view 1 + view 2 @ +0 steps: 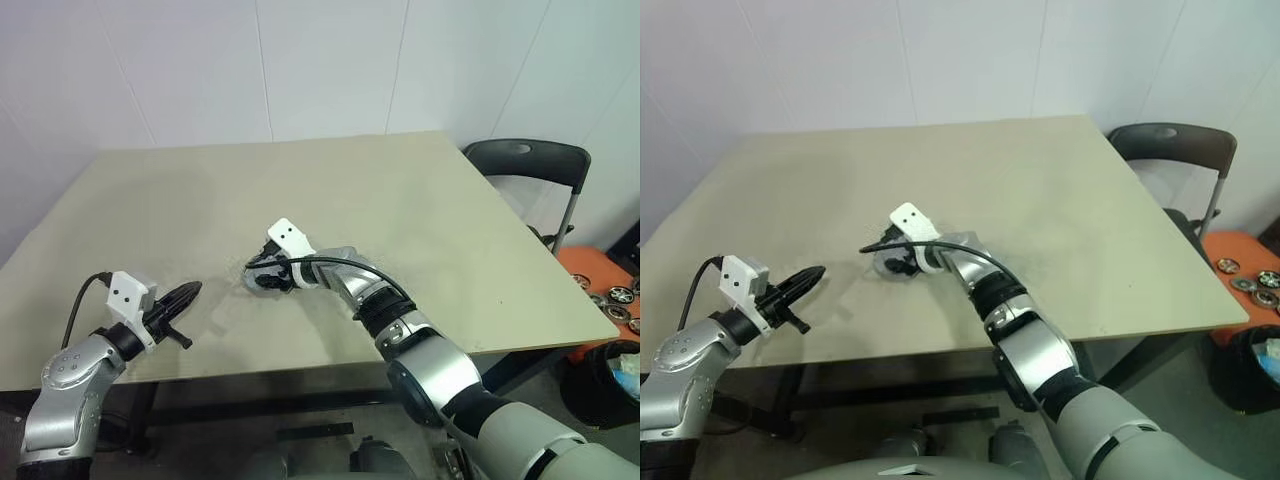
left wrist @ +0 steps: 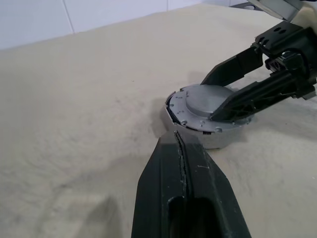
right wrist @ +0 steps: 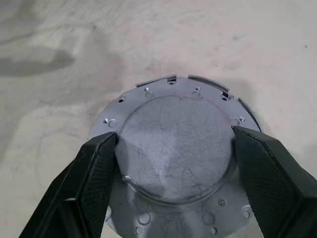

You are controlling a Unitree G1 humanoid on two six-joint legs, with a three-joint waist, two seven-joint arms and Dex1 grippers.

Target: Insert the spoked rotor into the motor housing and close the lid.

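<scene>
Right tool [image 3: 173, 163] grips lid [image 3: 173, 148] atop motor housing [image 2: 218, 138]; left tool [image 2: 184, 163] clenched, empty, nearby.

The desk [image 1: 420, 220] is a plain, matt beige-olive with faint darker smudges. On it, the lid [image 3: 176, 148] is dull silver-grey, its raised centre crossed by fine hairline scratches and its outer flange dotted with small round holes. The right end effector [image 3: 173, 168] has black fingers [image 3: 94, 183] with a fine dotted texture on the pads. The left end effector [image 1: 180, 300] is black too, below a white block. At the right of the frame stands a black chair [image 1: 530, 165], with an orange surface [image 1: 590, 265] lower right.
</scene>
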